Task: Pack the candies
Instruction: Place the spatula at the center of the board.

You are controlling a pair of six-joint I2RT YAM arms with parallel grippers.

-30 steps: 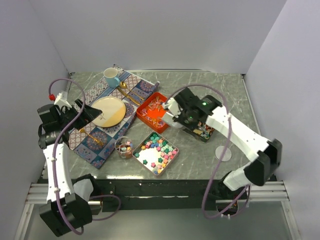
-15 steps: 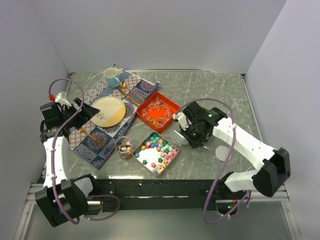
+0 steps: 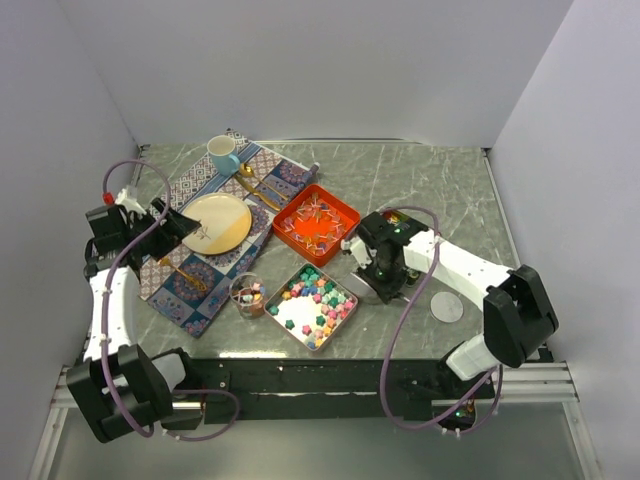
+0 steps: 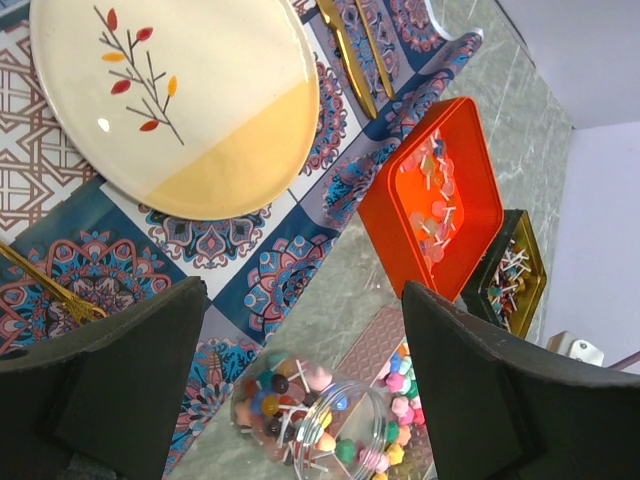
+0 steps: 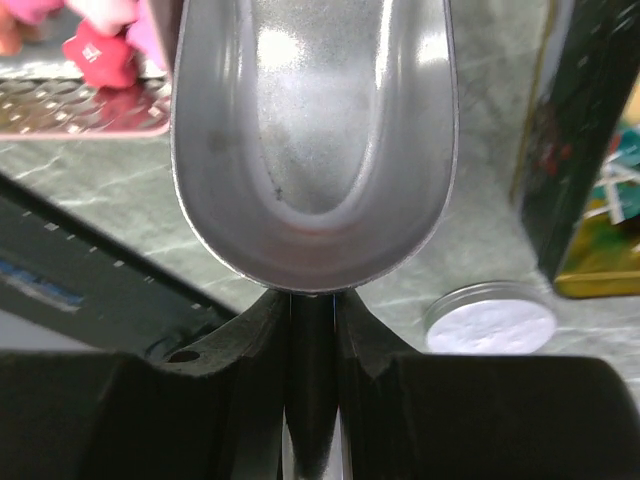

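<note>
Pastel star candies [image 3: 318, 296] fill a rectangular tin [image 3: 290, 322] at the front centre; they also show in the right wrist view [image 5: 100, 50]. A small glass jar [image 3: 248, 295] to its left holds a few candies [image 4: 300, 385]. An orange tin [image 3: 316, 223] holds thin wrapped candies [image 4: 430, 195]. My right gripper [image 3: 376, 270] is shut on the handle of an empty silver scoop [image 5: 312, 150], low over the table just right of the star tin. My left gripper [image 3: 176, 226] is open and empty over the placemat, left of the jar.
A dark gold-lined tin [image 4: 515, 275] with wrapped pieces stands behind the right arm. The jar's round lid [image 3: 446, 306] lies at the front right. A patterned placemat [image 3: 190, 280] carries a plate [image 3: 216, 222], gold cutlery and a blue cup [image 3: 223, 153].
My right arm has swung from over the orange tin towards the front and lowered, bringing the scoop beside the star tin. The left arm has barely moved.
</note>
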